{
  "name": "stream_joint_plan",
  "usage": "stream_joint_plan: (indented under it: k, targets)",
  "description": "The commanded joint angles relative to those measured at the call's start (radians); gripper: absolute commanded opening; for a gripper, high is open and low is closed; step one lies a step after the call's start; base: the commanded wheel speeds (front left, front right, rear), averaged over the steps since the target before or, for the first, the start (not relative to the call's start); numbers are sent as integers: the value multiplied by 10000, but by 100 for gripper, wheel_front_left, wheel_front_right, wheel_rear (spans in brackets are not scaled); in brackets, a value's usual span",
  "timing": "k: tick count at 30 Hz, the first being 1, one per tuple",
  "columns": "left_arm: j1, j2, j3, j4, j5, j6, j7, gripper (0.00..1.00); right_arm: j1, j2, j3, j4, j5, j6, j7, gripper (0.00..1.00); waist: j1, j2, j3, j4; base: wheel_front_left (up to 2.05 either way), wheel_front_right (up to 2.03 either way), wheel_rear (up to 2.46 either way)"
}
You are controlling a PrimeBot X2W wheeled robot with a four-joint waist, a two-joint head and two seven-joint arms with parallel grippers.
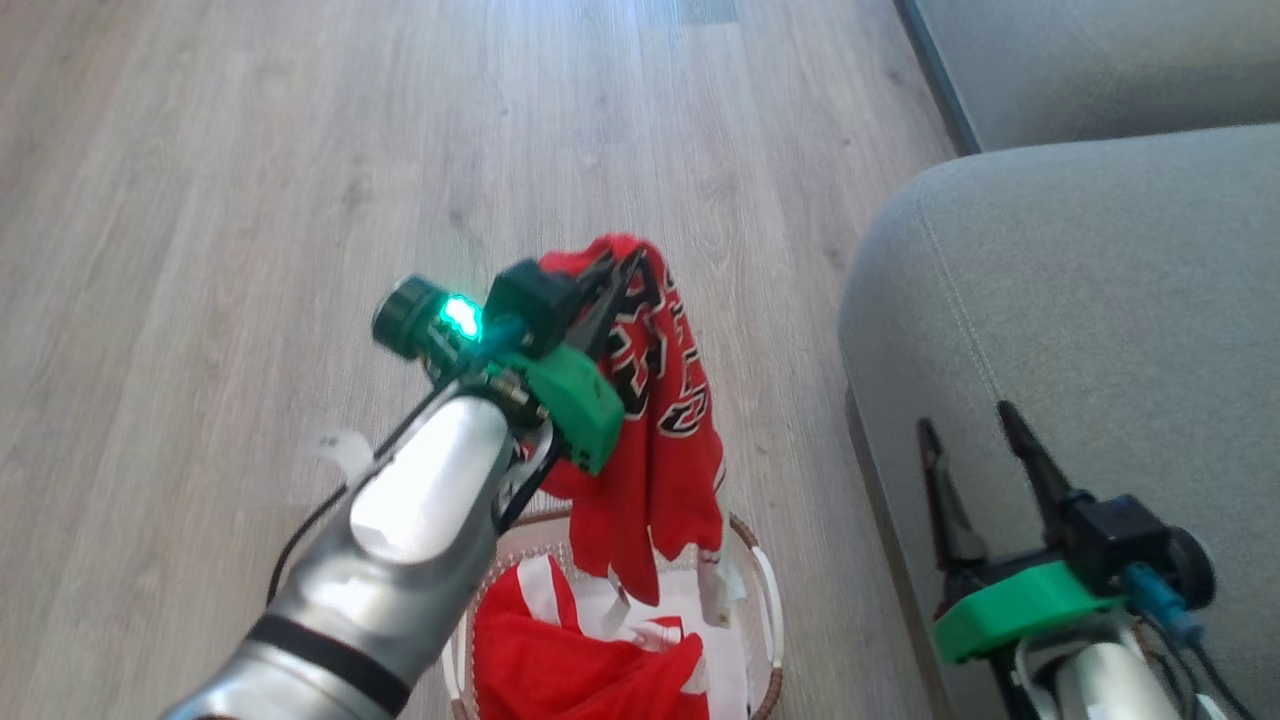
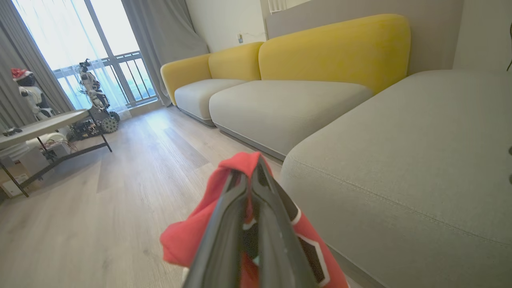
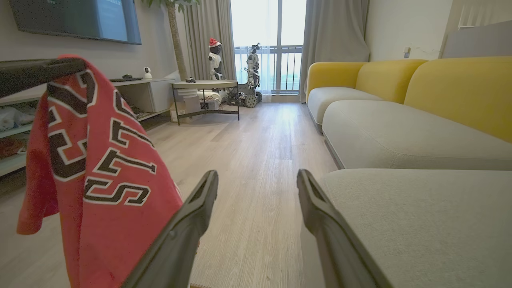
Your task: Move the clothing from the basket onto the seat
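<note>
My left gripper (image 1: 620, 268) is shut on the red jersey (image 1: 665, 420) with black and white lettering, which hangs from it above the basket (image 1: 768, 590). In the left wrist view the closed fingers (image 2: 250, 182) pinch a fold of the jersey (image 2: 188, 236). The jersey (image 3: 100, 168) also hangs at the left of the right wrist view. A red garment (image 1: 570, 660) with white stripes lies in the basket. The grey-green seat (image 1: 1090, 300) lies to the right of the basket. My right gripper (image 1: 968, 415) stands open over the seat's near edge, nothing between its fingers (image 3: 200, 200).
Pale wood floor (image 1: 300, 200) stretches ahead and to the left. Further grey cushions with yellow backs (image 2: 336, 48) line the right wall. A low round table (image 3: 204, 85), a TV shelf (image 3: 144, 94) and two parked robots by the window (image 3: 252, 68) stand at the room's far end.
</note>
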Motion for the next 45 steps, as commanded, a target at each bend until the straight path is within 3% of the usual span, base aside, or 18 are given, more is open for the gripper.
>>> stream_joint_plan:
  k: [1, 16, 27, 32, 38, 39, 40, 41, 42, 45]
  targets:
    - [-827, 162, 171, -368, -139, 62, 88, 0, -313, -98, 403, -269, 41, -2, -65, 100, 1, -1, -125, 4, 0, 0, 0]
    - [-2339, 161, -988, -592, -1374, 203, 725, 0, -1737, -98, 2285, 36, 515, -2, -65, 100, 1, -1, -428, 6, 0, 0, 0]
    - [-2709, 160, -2352, -1190, -2399, 567, 906, 0, -3036, -98, 3433, 2306, 602, -2, -65, 100, 1, -1, -614, 535, 0, 0, 0]
    - [-2716, 160, -2862, -1439, -2849, 734, 927, 0, -3465, -98, 4425, 3238, 840, -2, -65, 100, 1, -1, -670, 735, 0, 0, 0]
    - [-2774, 160, -3328, -1522, -3234, 921, 850, 0, -3914, -98, 4658, 3962, 950, -2, -65, 100, 1, -1, -707, 957, 0, 0, 0]
    - [-2787, 160, -3386, -1534, -3294, 954, 832, 0, -3984, -98, 4643, 4059, 950, -2, -65, 79, 1, -1, -710, 987, 0, 0, 0]
    - [-2798, 160, -3434, -1542, -3354, 991, 807, 0, -4047, -98, 4635, 4166, 944, -2, -65, 44, 1, -1, -714, 1015, 0, 0, 0]
    - [-2810, 160, -3474, -1539, -3410, 1027, 781, 0, -4107, -98, 4626, 4254, 953, -2, -65, 26, 1, -1, -714, 1038, 0, 0, 0]
    - [-2822, 160, -3509, -1523, -3460, 1061, 759, 0, -4162, -98, 4603, 4325, 962, -2, -65, 2, 1, -1, -712, 1057, 0, 0, 0]
    - [-2833, 160, -3558, -1383, -3581, 1160, 693, 0, -4274, -98, 4358, 4410, 956, -2, -65, 0, 1, -1, -682, 1074, 0, 0, 0]
